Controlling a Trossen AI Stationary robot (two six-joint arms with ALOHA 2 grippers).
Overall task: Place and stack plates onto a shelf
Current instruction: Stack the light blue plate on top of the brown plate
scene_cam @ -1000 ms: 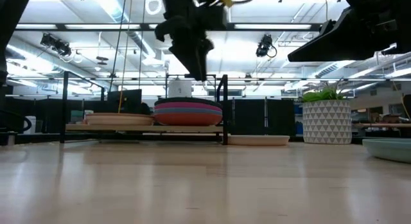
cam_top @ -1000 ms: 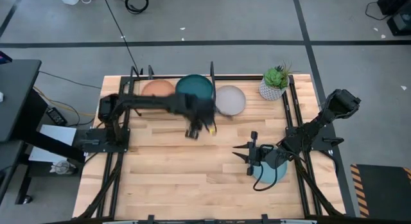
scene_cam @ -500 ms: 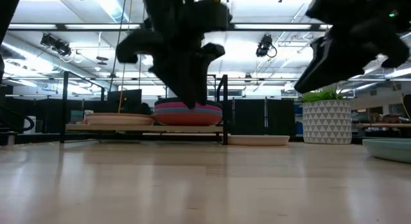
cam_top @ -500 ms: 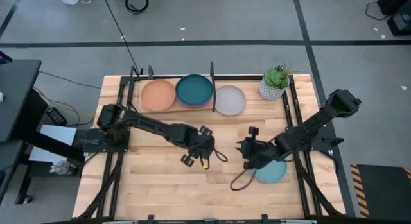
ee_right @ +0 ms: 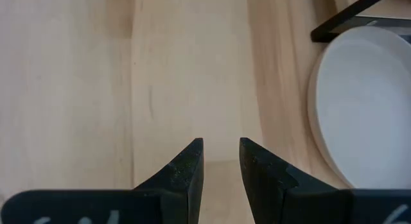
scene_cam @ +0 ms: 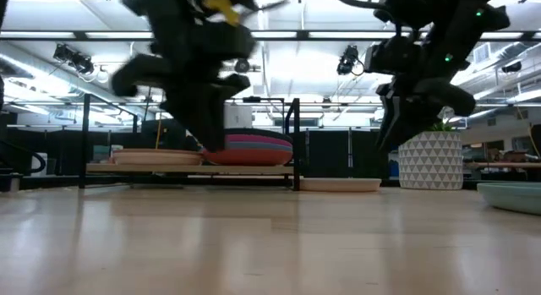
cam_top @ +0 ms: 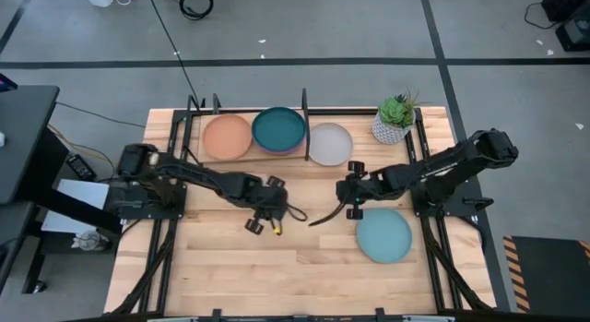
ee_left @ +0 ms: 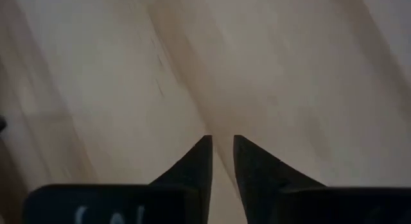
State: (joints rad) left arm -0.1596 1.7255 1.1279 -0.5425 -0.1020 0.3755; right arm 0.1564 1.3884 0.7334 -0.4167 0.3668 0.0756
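The shelf stands at the table's far edge. On it lie a peach plate and a stack topped by a dark teal plate; the low view shows the stack's pink and blue rims. A pale grey-white plate lies on the tabletop just right of the shelf. A light blue plate lies flat at the near right. My left gripper is empty over bare wood at mid-table, its fingers nearly together. My right gripper is empty between the two loose plates, with a narrow gap.
A potted plant in a white pot stands at the far right corner. Black frame rails run along both table sides. Bare plank tabletop lies toward the near edge. The shelf's black rod shows beside the pale plate.
My left gripper has left the stack on the shelf, coming down and toward the near edge, then back toward the left. My right gripper has moved off the light blue plate toward the far edge and left, near the pale plate. The light blue plate now shows uncovered.
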